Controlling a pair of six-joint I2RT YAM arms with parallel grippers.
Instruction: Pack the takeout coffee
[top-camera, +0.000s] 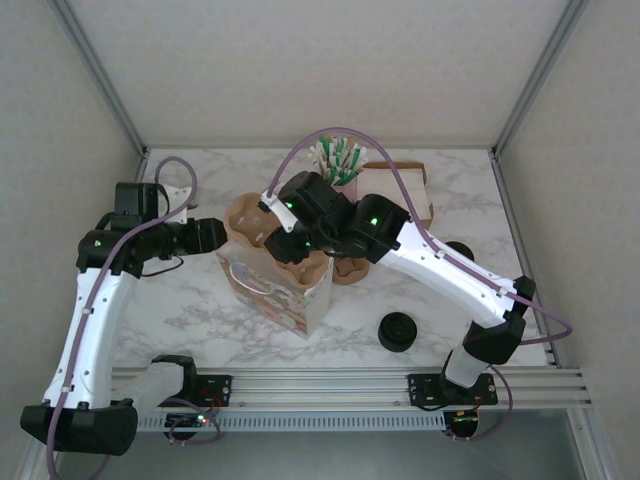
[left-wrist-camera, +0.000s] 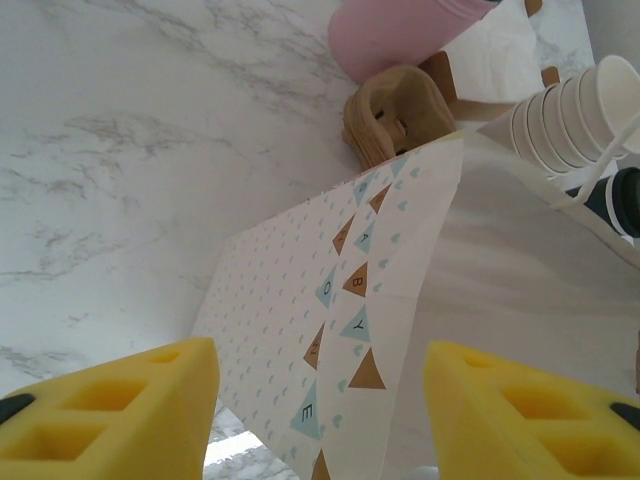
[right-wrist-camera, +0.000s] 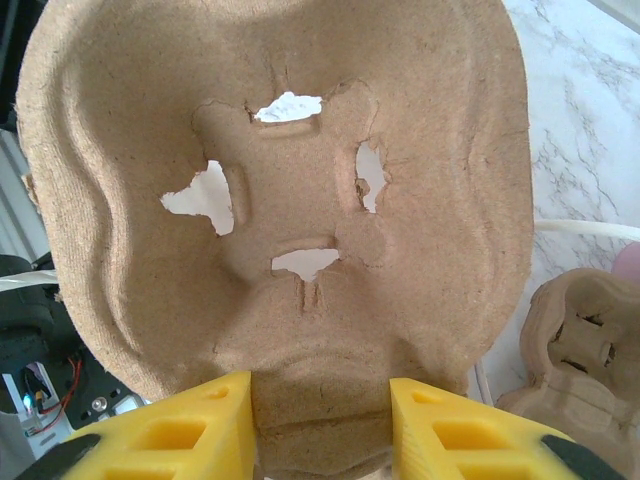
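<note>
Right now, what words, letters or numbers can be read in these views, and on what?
"B": brown flag printed on the bag.
"E": blue flag, lower on the same bunting.
Other flag letters: skewed, but some can be read, such as "A" and "Y".
Bag print in the top view: too small.
Carrier, cups: no text.

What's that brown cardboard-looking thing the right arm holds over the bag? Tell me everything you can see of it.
It is a cup carrier of brown moulded pulp, rough and fibrous, with rounded lobes. One cup socket faces the wrist camera, its four flaps cut through so light shows behind. The right gripper pinches its edge between yellow fingers. Seen from above, it lies across the open top of the patterned paper bag.
</note>
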